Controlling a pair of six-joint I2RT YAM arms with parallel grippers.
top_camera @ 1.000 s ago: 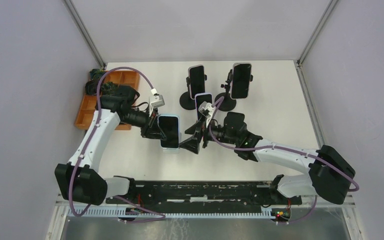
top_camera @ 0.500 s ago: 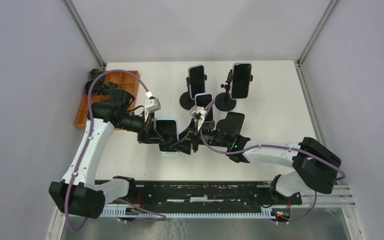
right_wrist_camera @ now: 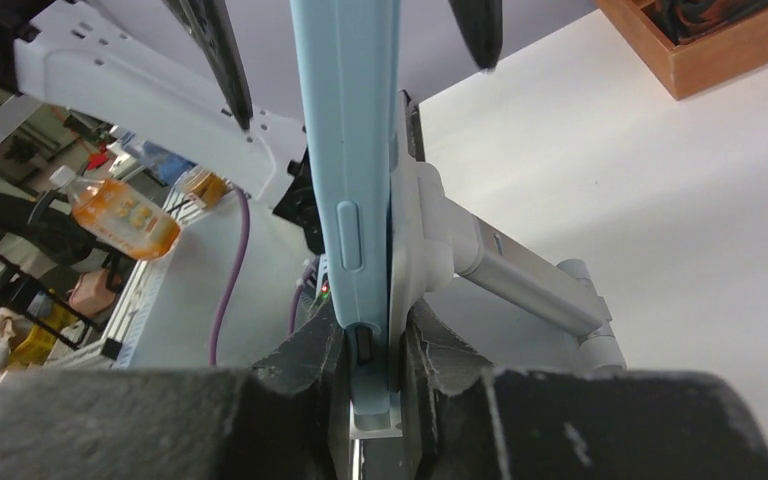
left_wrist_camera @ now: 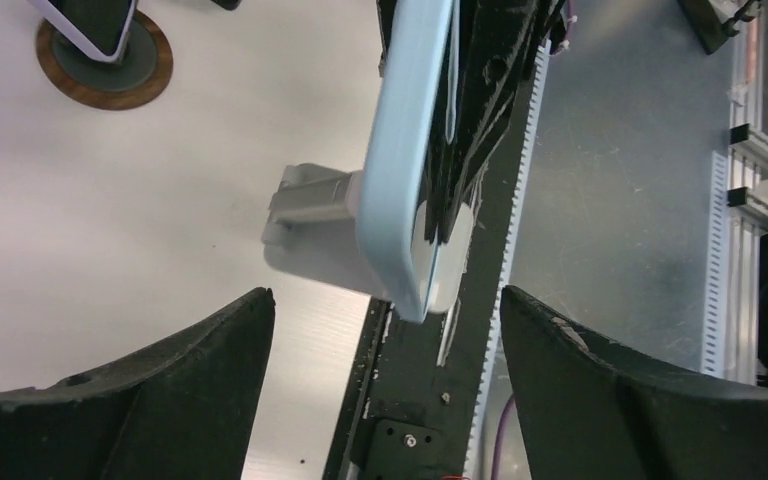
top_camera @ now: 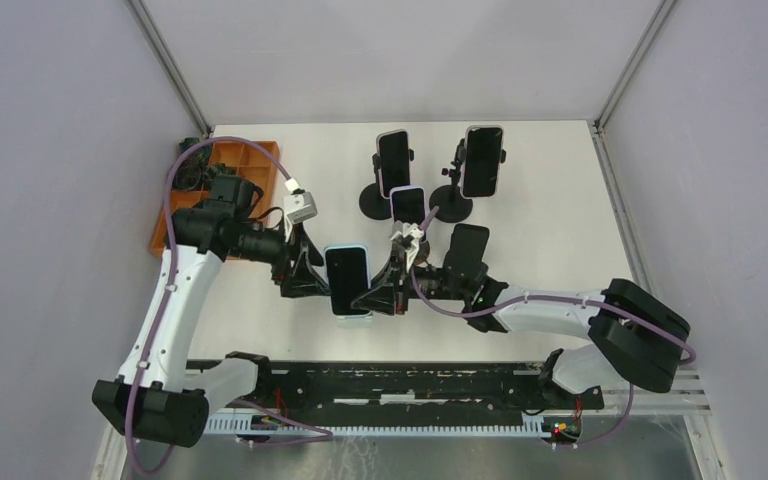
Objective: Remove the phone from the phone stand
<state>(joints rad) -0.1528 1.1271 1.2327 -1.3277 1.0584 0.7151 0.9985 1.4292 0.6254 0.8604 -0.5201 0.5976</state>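
L hand (top_camera: 312, 272) let go, now spread wide, gap off phone (top_camera: 348, 282); R hand (top_camera: 372, 298) clamps phone's edge.

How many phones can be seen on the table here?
5: light blue phone at the table's centre; far-left phone and far-right phone at the back; middle phone just before them; dark phone by the right arm. Others may be hidden.

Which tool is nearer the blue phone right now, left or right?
Right. The right tool is clamped on the blue phone at its edge, touching it. The left tool is open with its fingers spread wide, close beside the phone but not touching it.
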